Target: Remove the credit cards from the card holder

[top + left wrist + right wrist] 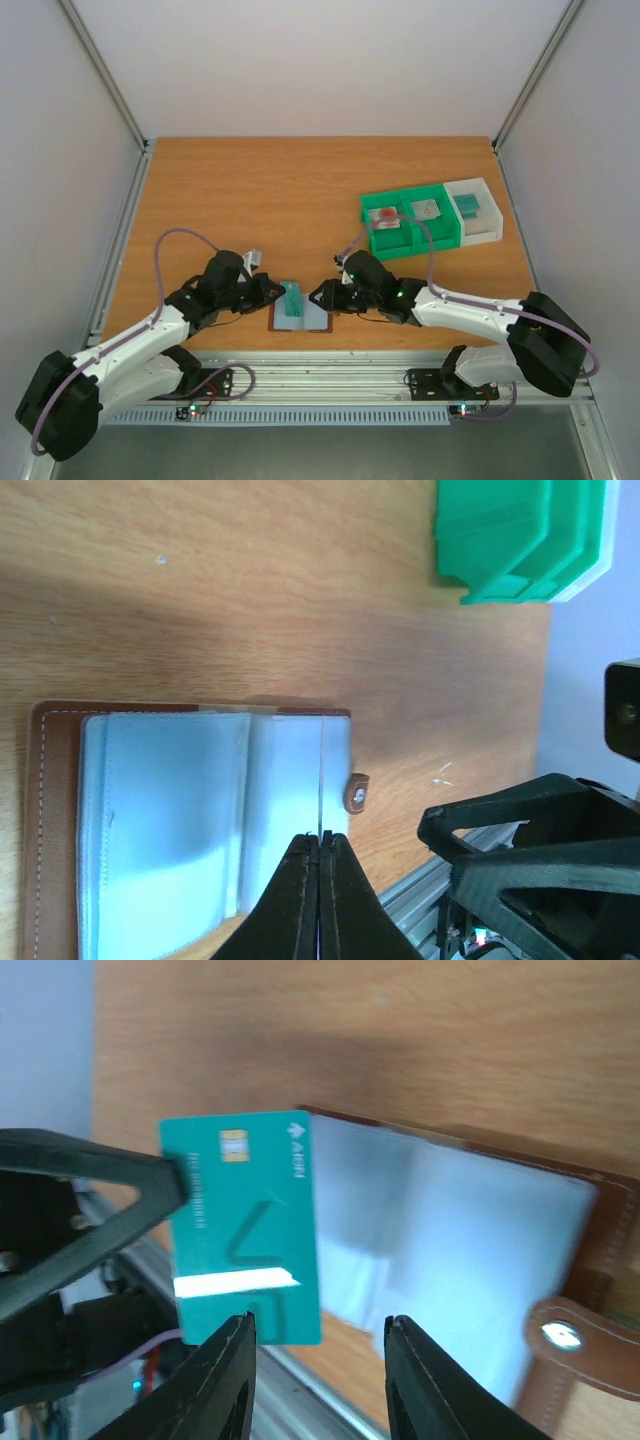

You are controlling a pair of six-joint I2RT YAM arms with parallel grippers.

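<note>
The bench (250, 200) is warm orange-brown wood grain. At its near edge the card holder (300, 318) is tan-brown leather with pale stitching, its brown tab (357, 792) has a silver snap, and the pockets inside are pale blue-grey. The teal card (245, 1220) at its left carries a gold chip, white lettering, a white stripe and a darker teal line motif. Far right, bright green bins (405, 230) adjoin a white bin (480, 205). The left green one holds a pinkish card (386, 219) with a red blot, the next a grey card (426, 209), and the white one a second teal card (467, 205). The left end effector (318, 845) and right end effector (320, 1325) are black. The arms (150, 335) are white with black joints, and the cables (165, 250) are lilac.
</note>
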